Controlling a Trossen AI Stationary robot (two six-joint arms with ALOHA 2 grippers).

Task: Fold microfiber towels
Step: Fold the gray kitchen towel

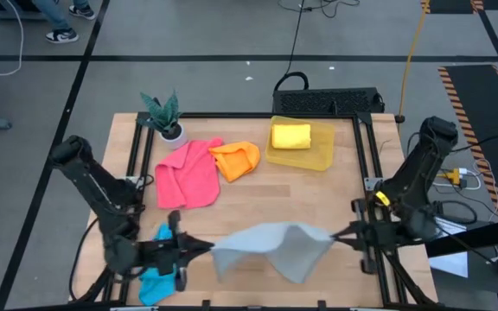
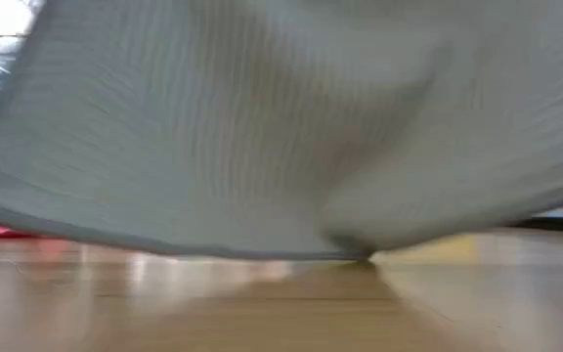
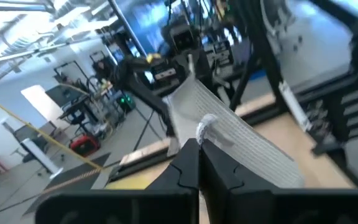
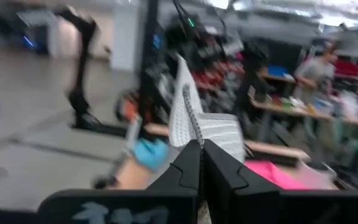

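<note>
The left gripper (image 1: 204,249) is clamped on the left corner of the grey towel (image 1: 271,246), high over the front of the table (image 1: 335,203); in its wrist view the fingers (image 3: 188,163) meet on a bunched bit of grey cloth. The right gripper (image 1: 337,233) pinches the towel's opposite corner near the table's right edge, its fingers (image 4: 191,163) closed on a thin fold of the cloth. Between the two grippers the grey towel hangs stretched, its middle sagging toward the front edge. In the low view the towel (image 2: 281,127) fills nearly the whole picture, its lowest point just touching the wood.

Under the left arm, at the front left corner, lies the blue towel (image 1: 156,281), crumpled. Further back the pink towel (image 1: 188,173) lies spread and rumpled, with the orange towel (image 1: 236,160) touching its right side. Behind them to the right, the yellow towel (image 1: 290,136) sits folded in the bin (image 1: 318,157). A small potted plant (image 1: 164,117) stands at the back left corner.
</note>
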